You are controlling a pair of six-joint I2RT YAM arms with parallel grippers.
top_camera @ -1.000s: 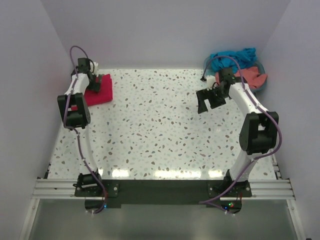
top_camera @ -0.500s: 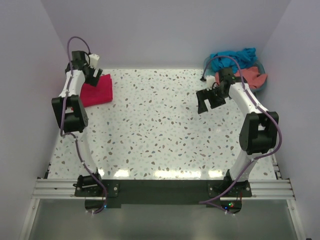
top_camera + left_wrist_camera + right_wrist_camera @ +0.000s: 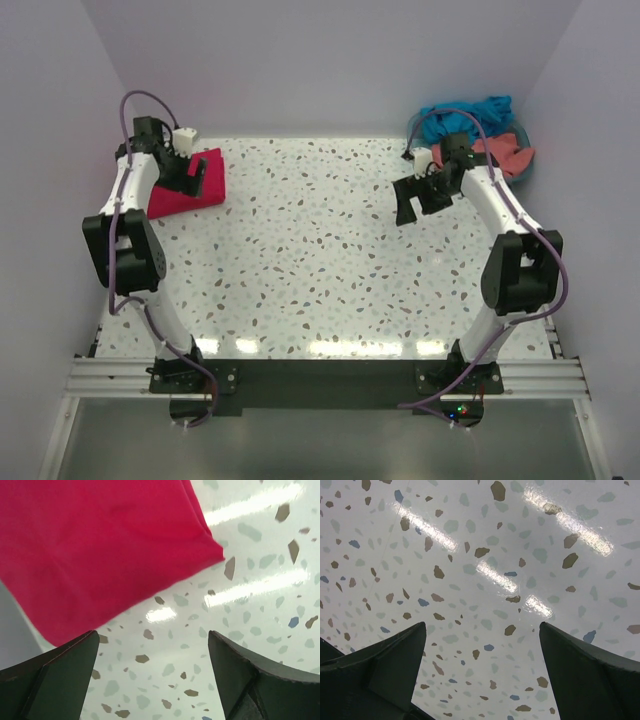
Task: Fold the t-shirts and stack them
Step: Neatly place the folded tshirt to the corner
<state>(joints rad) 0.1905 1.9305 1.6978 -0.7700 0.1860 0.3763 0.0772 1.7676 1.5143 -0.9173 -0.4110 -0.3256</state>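
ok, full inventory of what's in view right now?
crimson-pink t-shirt: 1, crimson-pink, folded flat, far left of the table
teal-blue t-shirt: 1, teal-blue, heaped in the basket
salmon-coral t-shirt: 1, salmon-coral, in the basket beside the teal-blue one
basket: 1, teal, far right corner
table: 1, white with speckles, under everything
rail: 1, silver, near edge, carrying both arm bases
left gripper: 1, black, open and empty, by the crimson-pink t-shirt's edge
right gripper: 1, black, open and empty, above bare table left of the basket
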